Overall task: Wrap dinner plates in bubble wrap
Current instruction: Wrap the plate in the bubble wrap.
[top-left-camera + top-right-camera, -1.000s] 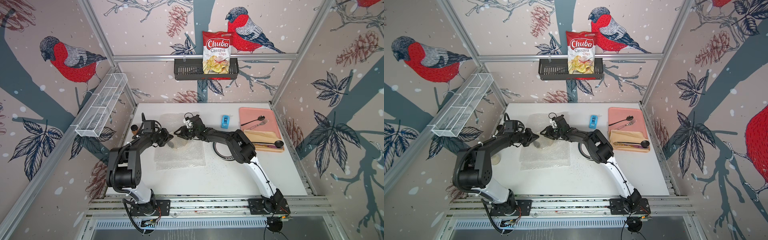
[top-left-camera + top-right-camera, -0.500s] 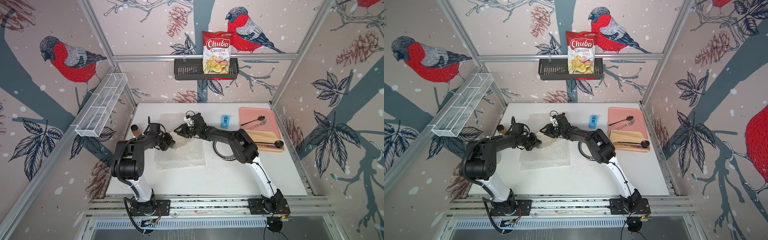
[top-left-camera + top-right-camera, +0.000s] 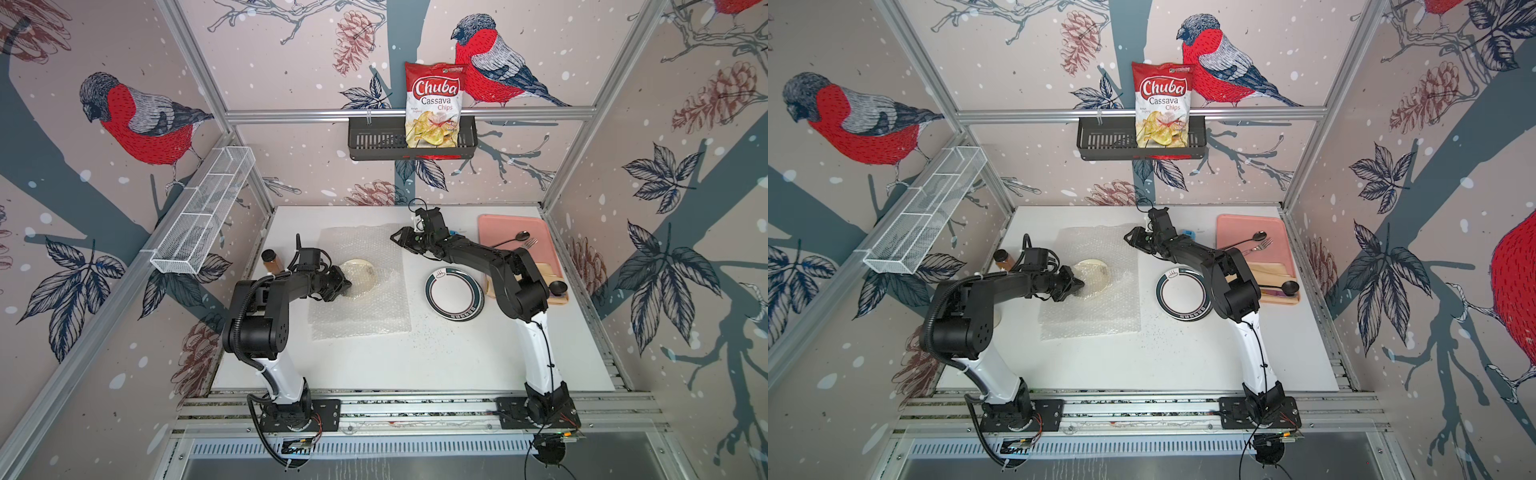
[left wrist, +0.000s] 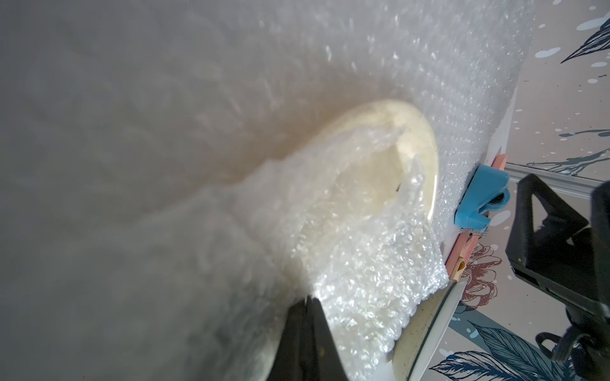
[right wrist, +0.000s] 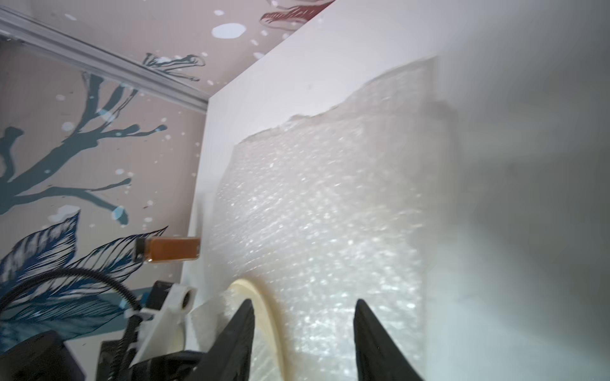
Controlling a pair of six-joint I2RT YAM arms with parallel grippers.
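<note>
Two grippers attend one sheet of bubble wrap (image 3: pixel 361 318). The left gripper (image 3: pixel 345 286), fingers pressed together, sits at the rim of a cream plate (image 3: pixel 362 272) lying on the sheet. A crumpled fold of film covers the plate just ahead of its tips, but whether it pinches the film cannot be told. The right gripper (image 3: pixel 398 243), jaws spread and empty, hovers with the sheet's corner just ahead. A white-centred plate (image 3: pixel 454 294) lies bare well behind it.

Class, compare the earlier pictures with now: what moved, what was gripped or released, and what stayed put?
The right gripper pulled back from the bubble wrap toward the far right, jaws opening, apparently letting it go. The left gripper moved down a little, still shut on the wrap's fold over the cream plate. The white-centred plate and pink tray stayed put.
</note>
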